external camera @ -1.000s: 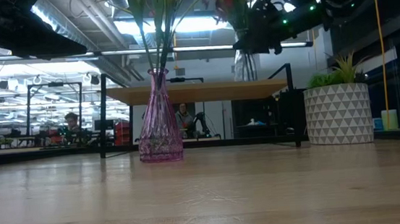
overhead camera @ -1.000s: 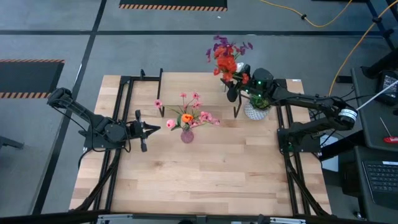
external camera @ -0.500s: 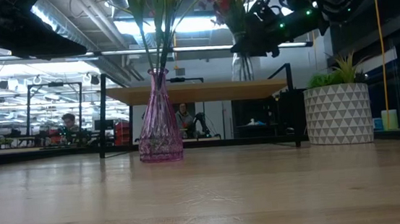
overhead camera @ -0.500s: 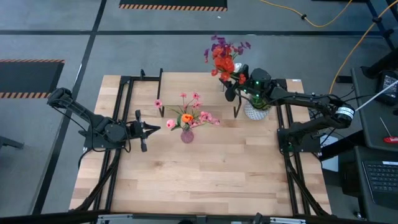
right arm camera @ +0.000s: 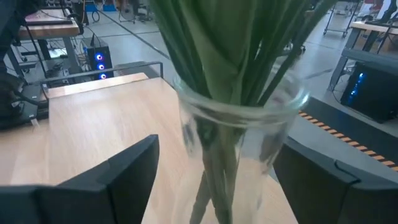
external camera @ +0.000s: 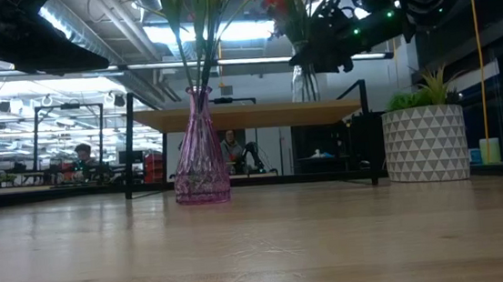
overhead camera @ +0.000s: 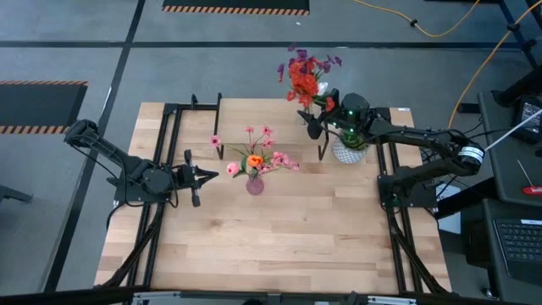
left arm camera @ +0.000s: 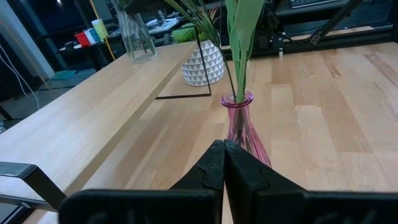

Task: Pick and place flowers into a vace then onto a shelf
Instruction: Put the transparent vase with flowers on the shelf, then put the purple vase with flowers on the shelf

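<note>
Flowers (overhead camera: 305, 78) upright in clear vase (right arm camera: 239, 134) — stems vertical, blooms up.

Bright overhead light; soft shadows; close foreground blurred.

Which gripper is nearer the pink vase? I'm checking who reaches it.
Left. The left gripper sits just beside the pink vase; the right gripper is farther off, at the clear vase.

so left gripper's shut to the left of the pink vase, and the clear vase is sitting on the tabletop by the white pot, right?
Not the tabletop. The clear vase stands on the shelf, as the low view shows. The rest holds: the left gripper is shut to the left of the pink vase, and the white pot is nearby.
</note>
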